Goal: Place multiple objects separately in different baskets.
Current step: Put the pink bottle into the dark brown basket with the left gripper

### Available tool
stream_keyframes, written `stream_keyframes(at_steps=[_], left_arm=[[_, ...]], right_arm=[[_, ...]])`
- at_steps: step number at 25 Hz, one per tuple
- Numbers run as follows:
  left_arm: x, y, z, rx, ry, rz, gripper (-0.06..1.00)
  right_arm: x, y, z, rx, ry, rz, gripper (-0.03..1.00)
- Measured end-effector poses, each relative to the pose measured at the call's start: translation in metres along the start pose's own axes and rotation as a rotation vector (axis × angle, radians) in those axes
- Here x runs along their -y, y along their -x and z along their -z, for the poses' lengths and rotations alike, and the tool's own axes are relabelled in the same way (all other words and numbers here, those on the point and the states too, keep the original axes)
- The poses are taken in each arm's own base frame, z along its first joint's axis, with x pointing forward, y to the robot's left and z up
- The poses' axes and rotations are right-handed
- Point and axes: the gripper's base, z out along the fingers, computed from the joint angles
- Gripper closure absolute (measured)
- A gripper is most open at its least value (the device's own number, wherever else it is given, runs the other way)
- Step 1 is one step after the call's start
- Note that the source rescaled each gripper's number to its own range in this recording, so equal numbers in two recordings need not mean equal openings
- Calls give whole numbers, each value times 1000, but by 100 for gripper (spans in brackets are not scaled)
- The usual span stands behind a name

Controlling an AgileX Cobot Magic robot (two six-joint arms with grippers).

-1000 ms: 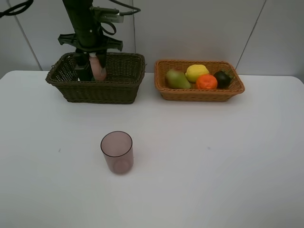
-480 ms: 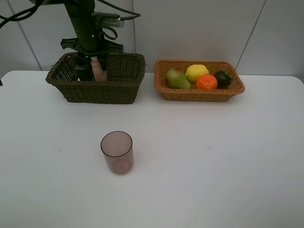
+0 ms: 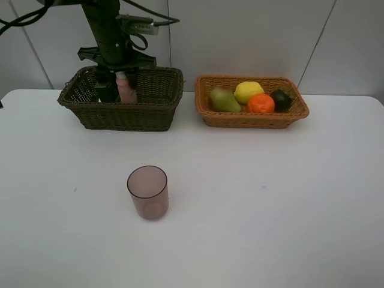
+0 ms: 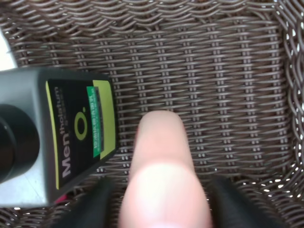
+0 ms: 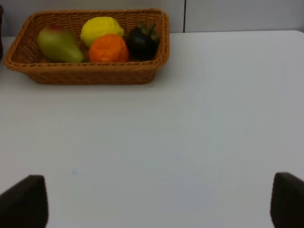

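Note:
My left gripper (image 4: 164, 206) reaches down into the dark olive-brown basket (image 3: 120, 114). The small pink bottle (image 4: 161, 171) stands between its fingers, which sit slightly off its sides, open. A dark green bottle (image 4: 52, 142) stands beside it on the basket floor. The translucent pink cup (image 3: 147, 192) stands upright on the white table, well in front of that basket. In the light tan basket (image 3: 252, 119) lie the pear (image 3: 223, 99), lemon (image 3: 248, 91), orange (image 3: 260, 103) and mangosteen (image 3: 281, 98). My right gripper (image 5: 152, 209) hovers open over bare table, away from everything.
The two baskets stand side by side along the table's back edge, close to a grey panelled wall. The left arm's column and cables (image 3: 111, 30) rise over the dark basket. The white table (image 3: 270, 210) stretches wide around the cup.
The left gripper lowered the pink bottle a little deeper into the dark basket and its fingers have eased apart. The cup, fruit and right arm have not moved.

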Motion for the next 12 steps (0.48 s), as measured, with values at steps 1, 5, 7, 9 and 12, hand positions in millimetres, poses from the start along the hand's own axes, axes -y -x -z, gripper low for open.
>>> stream_keyframes(at_steps=[1, 5, 7, 9, 12], left_arm=[[0, 0, 0, 0, -2, 4, 17], [1, 0, 0, -3, -10, 34, -3], [1, 0, 0, -5, -16, 43, -5], [2, 0, 0, -6, -21, 47, -5], [3, -1, 0, -8, -28, 51, -6]], right_arm=[[0, 0, 0, 0, 0, 0, -3], [0, 0, 0, 0, 0, 0, -3], [0, 0, 0, 0, 0, 0, -3], [0, 0, 0, 0, 0, 0, -3], [0, 0, 0, 0, 0, 0, -3]])
